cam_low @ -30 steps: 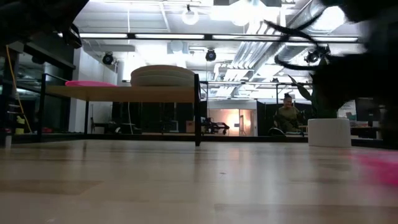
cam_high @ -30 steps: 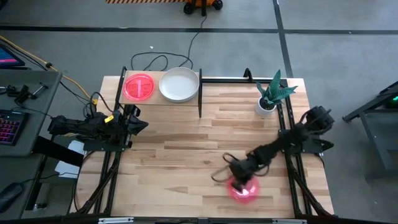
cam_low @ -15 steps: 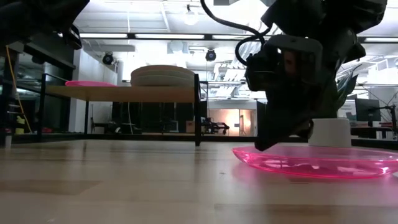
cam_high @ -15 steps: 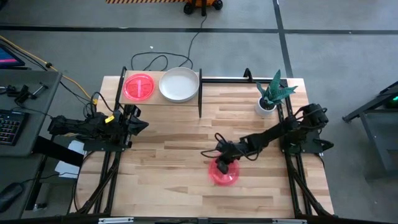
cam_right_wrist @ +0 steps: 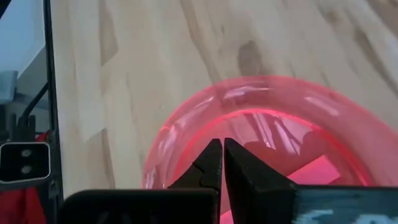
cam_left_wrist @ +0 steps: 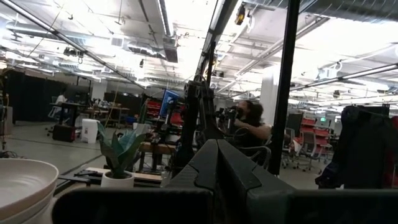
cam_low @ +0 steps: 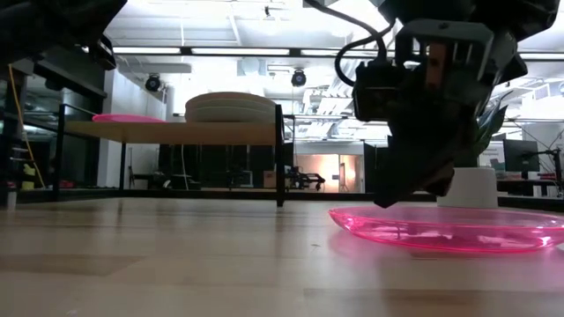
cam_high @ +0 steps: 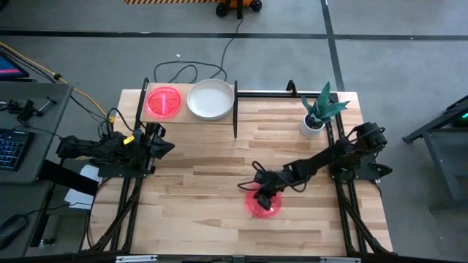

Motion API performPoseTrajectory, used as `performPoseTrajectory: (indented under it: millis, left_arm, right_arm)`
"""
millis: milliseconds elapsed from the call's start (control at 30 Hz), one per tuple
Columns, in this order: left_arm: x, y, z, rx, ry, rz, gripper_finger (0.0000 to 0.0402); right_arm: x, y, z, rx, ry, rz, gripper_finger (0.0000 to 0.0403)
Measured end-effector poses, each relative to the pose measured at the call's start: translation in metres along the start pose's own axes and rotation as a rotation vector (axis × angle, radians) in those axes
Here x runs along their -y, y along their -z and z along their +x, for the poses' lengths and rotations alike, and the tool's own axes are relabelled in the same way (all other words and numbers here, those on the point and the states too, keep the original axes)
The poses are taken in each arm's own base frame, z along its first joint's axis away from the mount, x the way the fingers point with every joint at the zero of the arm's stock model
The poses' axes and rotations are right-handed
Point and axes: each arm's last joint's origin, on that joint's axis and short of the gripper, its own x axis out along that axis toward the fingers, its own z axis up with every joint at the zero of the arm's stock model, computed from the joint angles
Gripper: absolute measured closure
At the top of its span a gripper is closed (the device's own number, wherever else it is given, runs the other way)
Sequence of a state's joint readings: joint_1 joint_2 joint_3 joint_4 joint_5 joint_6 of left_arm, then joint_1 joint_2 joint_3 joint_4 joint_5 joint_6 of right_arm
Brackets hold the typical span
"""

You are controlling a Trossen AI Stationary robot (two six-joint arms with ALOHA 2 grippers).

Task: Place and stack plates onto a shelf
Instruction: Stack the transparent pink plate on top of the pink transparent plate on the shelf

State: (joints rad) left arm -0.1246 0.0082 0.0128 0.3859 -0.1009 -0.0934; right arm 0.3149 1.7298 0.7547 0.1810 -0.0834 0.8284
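Note:
A translucent pink plate (cam_high: 265, 207) (cam_low: 449, 231) lies flat on the tabletop, right of its middle and toward the near edge. My right gripper (cam_high: 262, 198) (cam_right_wrist: 219, 144) is shut and slants down into the plate's hollow. The shelf (cam_high: 184, 111) (cam_low: 176, 132) stands at the far left. It carries another pink plate (cam_high: 163, 101) and a stack of pale plates (cam_high: 210, 99) (cam_low: 231, 106). My left gripper (cam_high: 165, 146) (cam_left_wrist: 217, 144) waits shut at the table's left edge, near the shelf, holding nothing. My right gripper's shut fingers (cam_low: 398, 197) slant down from the table's right side into the pink plate's hollow, near its inner wall (cam_right_wrist: 205, 118). Their tips seem to rest on the plate. I cannot tell whether anything is pinched between them. The plate sits flat on the table.
A small white pot with a green plant (cam_high: 313, 124) (cam_low: 467, 187) stands at the far right, close to the right arm's base. A black post (cam_high: 235, 117) marks the shelf's right end. Bare planks (cam_high: 205, 183) stretch between the shelf and the pink plate.
My right gripper has swung toward the table's left and a little toward its far edge, rolling and tipping its wrist. The pink plate has slid with it along the table, staying flat. Over the last half second the plate has kept its place while the gripper went on turning.

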Motion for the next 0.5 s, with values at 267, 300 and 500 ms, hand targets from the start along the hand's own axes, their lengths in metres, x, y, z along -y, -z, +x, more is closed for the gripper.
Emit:
performPoseTrajectory:
  millis: [267,300,500]
  left_arm:
    - [0.0000,0.0000,0.0000,0.000,0.000,0.000,0.0401]
    - [0.0000,0.0000,0.0000,0.000,0.000,0.000,0.0401]
    - [0.0000,0.0000,0.0000,0.000,0.000,0.000,0.0401]
  right_arm:
    - [-0.0040,0.0027,-0.0005,-0.024,-0.031,-0.004,0.0403]
    - [-0.0043,0.0026,-0.0005,-0.027,-0.036,-0.004,0.0403]
    - [-0.0047,0.0025,-0.0006,-0.029,-0.042,-0.009,0.0403]
